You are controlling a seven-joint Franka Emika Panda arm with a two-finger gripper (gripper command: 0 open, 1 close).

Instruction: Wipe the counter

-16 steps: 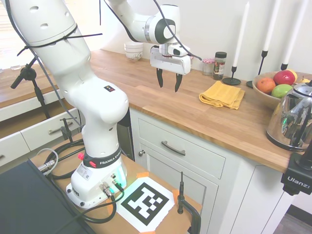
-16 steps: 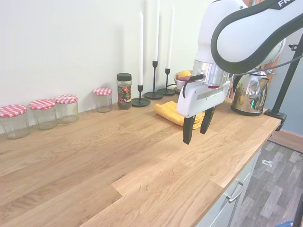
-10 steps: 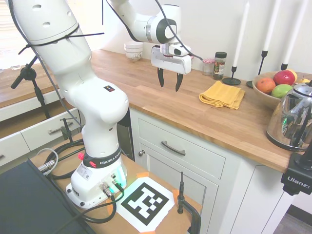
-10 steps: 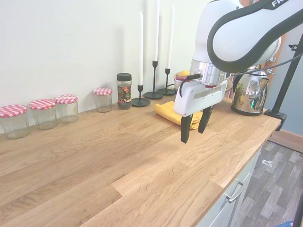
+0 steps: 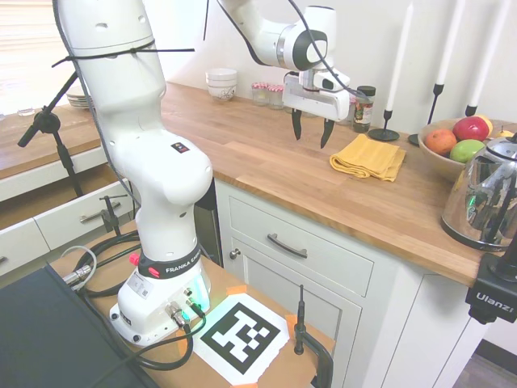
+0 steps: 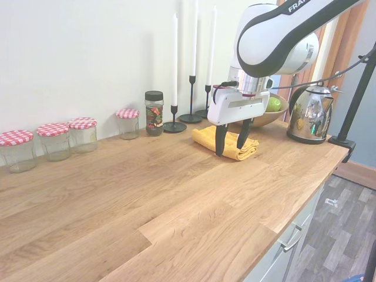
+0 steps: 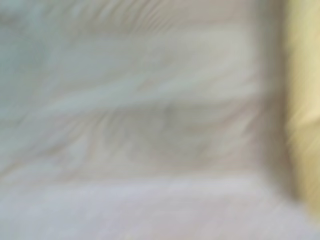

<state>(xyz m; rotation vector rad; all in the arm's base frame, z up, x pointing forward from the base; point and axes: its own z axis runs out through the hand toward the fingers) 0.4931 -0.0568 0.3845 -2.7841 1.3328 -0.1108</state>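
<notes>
Nothing wiped yet: your gripper [image 5: 310, 134] hovers empty, fingers spread, just beside folded yellow cloth [image 5: 367, 157] on brown butcher-block counter [image 6: 147, 200]. Grasp, then wiping, remain.

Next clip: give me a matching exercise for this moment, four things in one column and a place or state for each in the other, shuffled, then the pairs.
Things:
1. yellow cloth
2. hand
3. kettle
4. spice jar

Places or states:
A. by the wall, next to a black candlestick
B. open, above the counter beside the cloth
C. folded, lying flat on the counter
D. near the counter's end, past the fruit bowl

Pairs: 1-C, 2-B, 3-D, 4-A
</notes>
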